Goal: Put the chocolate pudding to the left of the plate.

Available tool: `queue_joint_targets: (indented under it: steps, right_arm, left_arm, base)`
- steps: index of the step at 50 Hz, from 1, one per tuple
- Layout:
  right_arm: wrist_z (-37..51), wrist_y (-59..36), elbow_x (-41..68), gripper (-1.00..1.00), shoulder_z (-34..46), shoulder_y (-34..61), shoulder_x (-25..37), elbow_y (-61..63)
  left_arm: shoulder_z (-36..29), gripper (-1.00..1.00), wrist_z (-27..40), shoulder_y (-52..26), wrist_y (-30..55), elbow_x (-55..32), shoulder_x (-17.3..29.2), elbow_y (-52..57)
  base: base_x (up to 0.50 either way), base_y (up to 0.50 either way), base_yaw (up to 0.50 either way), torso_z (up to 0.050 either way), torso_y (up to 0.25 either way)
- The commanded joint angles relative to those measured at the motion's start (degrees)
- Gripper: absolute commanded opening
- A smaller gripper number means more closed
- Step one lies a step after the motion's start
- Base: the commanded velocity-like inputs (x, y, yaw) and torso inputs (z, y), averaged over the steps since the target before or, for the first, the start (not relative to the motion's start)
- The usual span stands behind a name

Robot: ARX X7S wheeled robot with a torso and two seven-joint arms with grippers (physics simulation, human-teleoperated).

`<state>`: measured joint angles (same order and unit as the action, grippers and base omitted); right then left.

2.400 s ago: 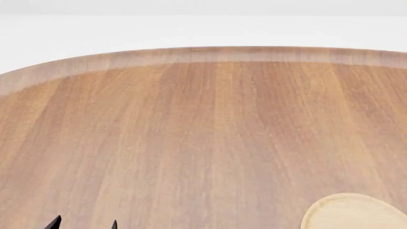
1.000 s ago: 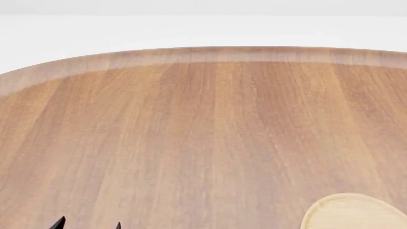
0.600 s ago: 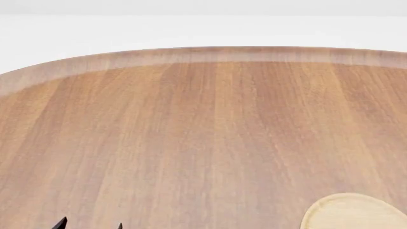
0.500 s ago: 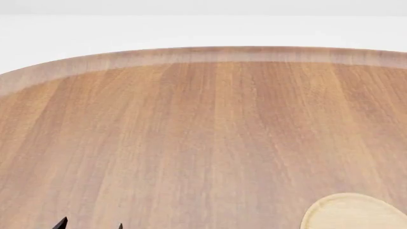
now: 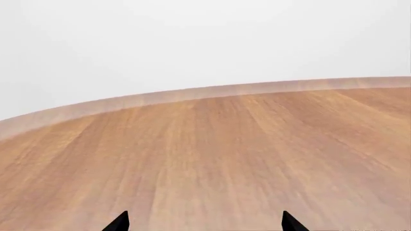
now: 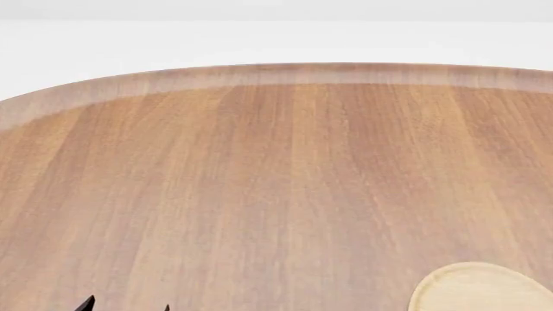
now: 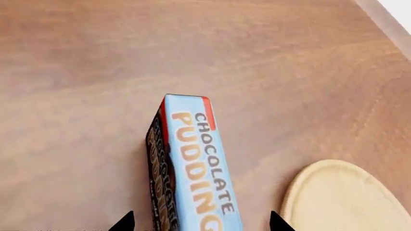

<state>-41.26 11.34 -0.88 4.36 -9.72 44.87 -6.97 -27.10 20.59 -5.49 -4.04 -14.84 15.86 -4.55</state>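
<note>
**Head view: left fingertips sank toward the frame edge; pudding box sat between the right jaws**

Head view, nearest: the two dark tips of the left gripper (image 6: 126,306) showed lower at the bottom edge than a couple of seconds before, a slight drift only. Left wrist view: the tips stood wide apart, holding nothing, over the bare table (image 5: 212,159). Judgement: this arm was idle; the task rested on the right.

Right wrist view: the right gripper (image 7: 200,222) had its tips spread on either side of the chocolate pudding (image 7: 192,168); contact could not be told. Box: narrow, light blue top with orange and brown lettering, red corner, dark brown side. It stood on the table just beside the plate (image 7: 347,197), apart from it.

Farther: table rim, white beyond.
</note>
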Motion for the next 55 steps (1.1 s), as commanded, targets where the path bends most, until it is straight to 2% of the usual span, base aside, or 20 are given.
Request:
queue_joint_targets:
  steps: [1,19,20,35,38,43,48,55]
  right_arm:
    - [0.1,1.2,0.7,1.0,0.0,1.0,-0.4,-2.8]
    - [-1.3,2.4,1.9,1.0,1.2,2.2,-1.4,-7.1]
    - [-1.0,2.3,1.9,-1.0,1.1,2.2,-1.6,-7.2]
    - [-1.2,3.0,2.3,-1.0,1.5,2.0,-1.9,-7.2]
    - [-0.5,2.1,1.7,-1.0,1.3,1.8,-1.6,-4.5]
    - [-0.5,-1.3,3.6,-1.0,-0.6,-0.1,0.0,6.7]
    - [-1.5,-5.7,3.8,-1.0,0.0,4.0,0.5,11.8]
    - [-2.9,-8.3,2.2,-1.0,3.1,11.6,-1.2,10.8]
  left_arm:
    - [-0.4,1.0,0.2,-0.1,0.3,0.1,0.1,0.0]
    - [-0.8,1.0,0.4,-0.4,-0.3,0.2,0.0,-0.7]
    - [-0.8,1.0,0.4,-0.4,-0.2,0.2,0.0,-0.7]
    - [-1.2,1.0,0.6,-0.5,0.0,0.2,0.1,-0.6]
    - [-1.3,1.0,0.6,-0.6,0.0,0.2,0.0,-0.8]
    - [-1.4,1.0,0.7,-0.6,-0.1,0.2,0.1,-0.8]
    - [-1.4,1.0,0.7,-0.6,-0.3,0.0,0.2,-0.8]
    - [-1.7,1.0,0.7,-0.6,-0.4,0.2,0.2,-0.9]
  base:
    - [0.0,0.0,0.0,0.0,0.0]
    - [0.0,0.0,0.0,0.0,0.0]
    - [0.0,0.0,0.0,0.0,0.0]
    - [0.0,0.0,0.0,0.0,0.0]
    - [0.0,0.0,0.0,0.0,0.0]
    - [0.0,0.0,0.0,0.0,0.0]
    - [0.0,0.0,0.0,0.0,0.0]
    - [0.0,0.0,0.0,0.0,0.0]
